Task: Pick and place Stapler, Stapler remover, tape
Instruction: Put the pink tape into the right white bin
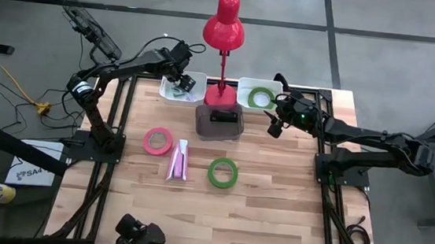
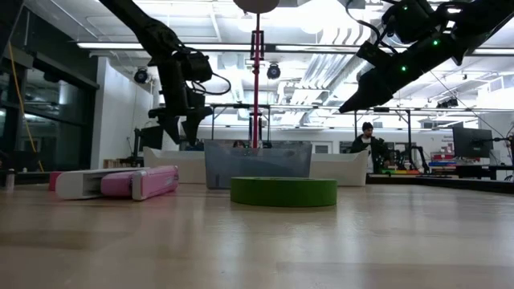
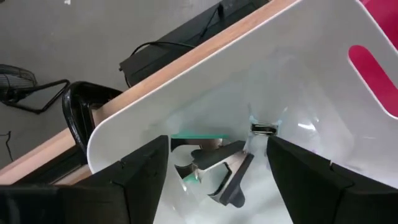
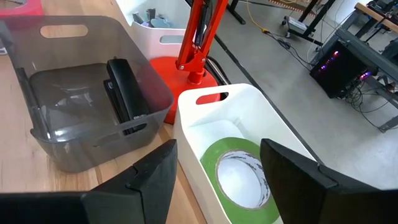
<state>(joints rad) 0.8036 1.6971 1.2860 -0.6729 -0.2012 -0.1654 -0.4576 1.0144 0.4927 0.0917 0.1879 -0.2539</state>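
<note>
Three bins filled so far, I judge. Left gripper (image 3: 211, 180) spread wide, empty, over left white bin (image 1: 197, 82); stapler remover (image 3: 221, 168) lies inside. Pink tape (image 1: 157, 140), pink stapler (image 1: 178, 160), green tape on table (image 1: 223, 172) wait mid-table, apart. Grey bin (image 4: 149, 93) holds black stapler (image 4: 126, 89). Right gripper (image 4: 214, 177) parted, empty, above right white bin (image 4: 280, 130); green tape in bin (image 4: 239, 171) flat inside. I see teal item under remover, unclear. Red lamp (image 1: 225, 20) covers strip between bins.
</note>
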